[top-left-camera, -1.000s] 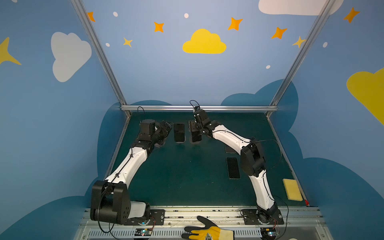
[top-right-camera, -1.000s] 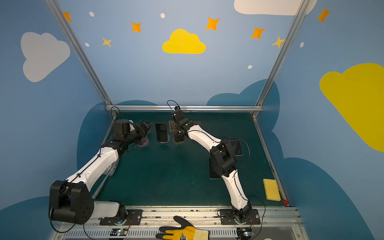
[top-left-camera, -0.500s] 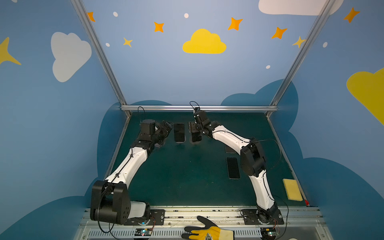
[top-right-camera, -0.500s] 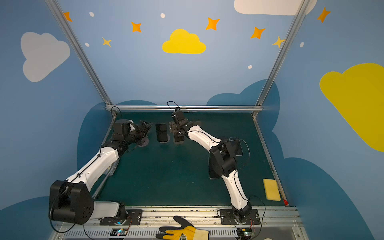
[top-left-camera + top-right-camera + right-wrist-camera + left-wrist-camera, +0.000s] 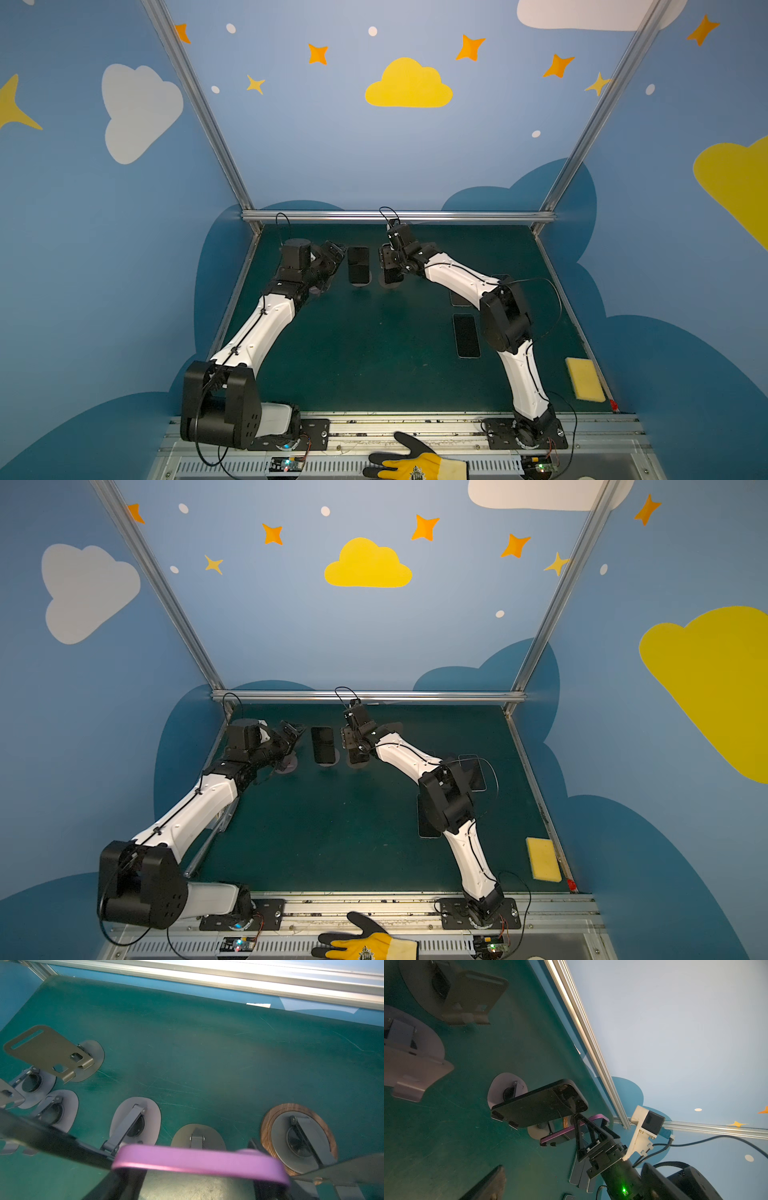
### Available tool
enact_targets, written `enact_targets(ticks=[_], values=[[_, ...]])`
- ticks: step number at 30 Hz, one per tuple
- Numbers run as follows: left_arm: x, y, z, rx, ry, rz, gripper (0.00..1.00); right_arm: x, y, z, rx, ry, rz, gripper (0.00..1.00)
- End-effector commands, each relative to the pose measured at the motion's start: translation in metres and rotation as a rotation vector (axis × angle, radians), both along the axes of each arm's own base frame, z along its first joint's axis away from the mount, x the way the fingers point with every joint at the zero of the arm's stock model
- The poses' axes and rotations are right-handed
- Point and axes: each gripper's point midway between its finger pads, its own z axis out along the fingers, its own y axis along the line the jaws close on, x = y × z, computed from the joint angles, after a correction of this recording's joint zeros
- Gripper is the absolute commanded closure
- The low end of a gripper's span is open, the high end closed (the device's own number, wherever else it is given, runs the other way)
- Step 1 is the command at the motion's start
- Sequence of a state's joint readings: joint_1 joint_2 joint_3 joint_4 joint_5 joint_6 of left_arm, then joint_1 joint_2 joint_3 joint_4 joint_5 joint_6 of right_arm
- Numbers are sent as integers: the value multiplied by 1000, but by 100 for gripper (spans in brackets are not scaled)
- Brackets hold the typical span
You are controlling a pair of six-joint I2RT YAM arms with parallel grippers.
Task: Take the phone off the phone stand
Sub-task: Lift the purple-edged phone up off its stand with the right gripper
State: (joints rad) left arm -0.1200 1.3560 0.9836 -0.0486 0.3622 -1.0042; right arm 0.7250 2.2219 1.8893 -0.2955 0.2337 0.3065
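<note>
A purple phone leans on a small stand at the back of the green mat. My right gripper reaches down over its top end, one finger on each side. In the right wrist view the purple phone's edge runs straight across between the dark fingers, and the jaws are shut on it. In both top views that gripper covers the phone. My left gripper hangs open and empty beside a black phone on the neighbouring stand; both of its fingers show in its wrist view.
Behind the row stand several empty stands, one with a wooden ring. Dark phones lie flat on the mat by the right arm. A yellow sponge lies at the right edge and a glove on the front rail.
The right gripper's jaws have closed on the purple phone's top end. Both arms have hardly moved, and the left gripper stays open.
</note>
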Motion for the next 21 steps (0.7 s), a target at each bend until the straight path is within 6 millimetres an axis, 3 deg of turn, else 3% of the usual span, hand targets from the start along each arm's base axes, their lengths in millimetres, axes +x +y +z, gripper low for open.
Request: enact_targets(ticks=[1, 7, 15, 21], values=[[0, -3, 23, -11, -62, -15, 0, -7, 5, 44, 52, -67, 32, 30], [0, -8, 26, -16, -74, -31, 0, -17, 4, 74, 58, -114, 53, 33], [-4, -20, 25, 21, -86, -63, 0, -26, -3, 94, 65, -140, 63, 35], [-7, -31, 26, 20, -89, -95, 0, -50, -17, 116, 48, -177, 81, 37]])
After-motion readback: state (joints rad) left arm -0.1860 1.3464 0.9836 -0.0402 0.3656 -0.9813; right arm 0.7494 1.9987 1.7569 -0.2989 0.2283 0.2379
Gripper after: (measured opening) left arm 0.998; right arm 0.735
